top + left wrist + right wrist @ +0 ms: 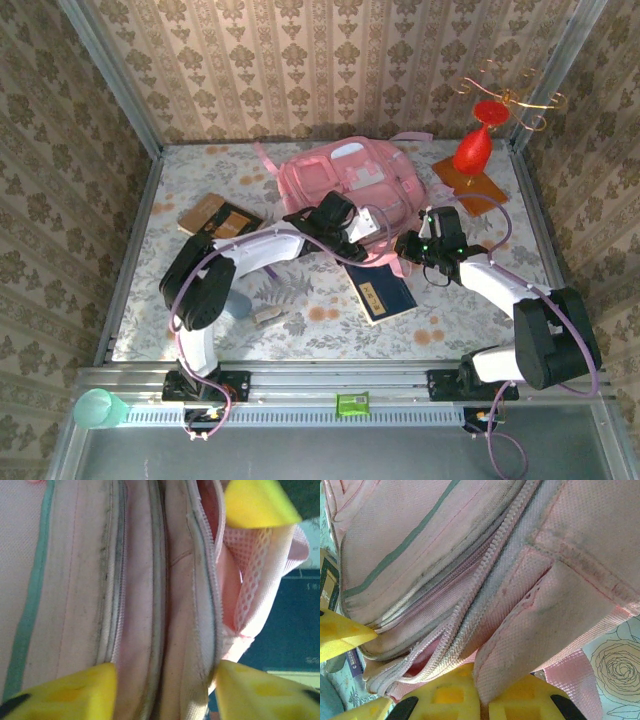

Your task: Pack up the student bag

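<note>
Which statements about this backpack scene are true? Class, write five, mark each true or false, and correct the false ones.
1. The student bag is pink and lies on the table. True.
2. The right gripper pinches a fold of the bag's fabric. True.
3. The dark blue book is inside the bag. False: it lies on the table, beside the bag's near edge.
4. The left gripper is shut. False: its fingers stand wide apart over the bag's zips.
5. The red vase stands at the table's far right. True.
</note>
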`<action>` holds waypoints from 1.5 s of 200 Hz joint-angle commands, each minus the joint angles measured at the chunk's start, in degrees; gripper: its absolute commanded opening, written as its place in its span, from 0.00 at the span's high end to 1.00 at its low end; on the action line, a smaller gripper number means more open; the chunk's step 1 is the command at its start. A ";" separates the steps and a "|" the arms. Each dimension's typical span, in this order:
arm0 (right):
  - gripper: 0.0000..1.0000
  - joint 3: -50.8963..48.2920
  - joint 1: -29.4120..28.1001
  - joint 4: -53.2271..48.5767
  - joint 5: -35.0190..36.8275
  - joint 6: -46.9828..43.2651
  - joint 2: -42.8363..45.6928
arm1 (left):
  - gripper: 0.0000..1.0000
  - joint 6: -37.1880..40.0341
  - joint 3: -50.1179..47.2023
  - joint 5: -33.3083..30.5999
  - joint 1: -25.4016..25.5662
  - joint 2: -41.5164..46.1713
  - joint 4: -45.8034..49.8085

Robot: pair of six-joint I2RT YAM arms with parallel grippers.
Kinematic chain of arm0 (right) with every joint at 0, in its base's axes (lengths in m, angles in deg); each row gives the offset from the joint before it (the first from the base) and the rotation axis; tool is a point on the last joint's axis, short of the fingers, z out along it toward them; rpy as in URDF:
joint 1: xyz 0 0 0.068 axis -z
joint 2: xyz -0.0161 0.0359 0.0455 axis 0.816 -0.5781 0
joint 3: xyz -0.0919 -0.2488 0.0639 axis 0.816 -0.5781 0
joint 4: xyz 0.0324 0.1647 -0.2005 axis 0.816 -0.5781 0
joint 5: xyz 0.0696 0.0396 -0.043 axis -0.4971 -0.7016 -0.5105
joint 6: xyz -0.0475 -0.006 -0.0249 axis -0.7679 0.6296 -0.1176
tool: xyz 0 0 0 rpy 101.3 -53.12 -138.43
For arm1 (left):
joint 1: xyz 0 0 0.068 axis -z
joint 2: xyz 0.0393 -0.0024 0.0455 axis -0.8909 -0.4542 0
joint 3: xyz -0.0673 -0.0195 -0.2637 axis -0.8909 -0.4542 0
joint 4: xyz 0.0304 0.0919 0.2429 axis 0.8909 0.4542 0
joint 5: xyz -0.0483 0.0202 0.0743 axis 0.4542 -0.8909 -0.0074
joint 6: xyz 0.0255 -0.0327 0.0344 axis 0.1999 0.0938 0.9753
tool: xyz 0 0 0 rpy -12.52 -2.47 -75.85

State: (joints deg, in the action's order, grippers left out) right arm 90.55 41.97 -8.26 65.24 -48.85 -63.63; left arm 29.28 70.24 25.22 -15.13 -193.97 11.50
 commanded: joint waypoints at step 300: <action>0.15 3.17 -15.54 -21.42 19.29 -5.96 -5.03 | 0.55 -35.81 -5.52 -1.22 -25.35 12.98 -3.35</action>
State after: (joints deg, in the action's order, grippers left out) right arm 93.44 26.04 -28.56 86.24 -55.69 -66.83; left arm -0.67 71.90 34.49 -41.03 -185.97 3.98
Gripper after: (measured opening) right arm 0.855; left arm 0.379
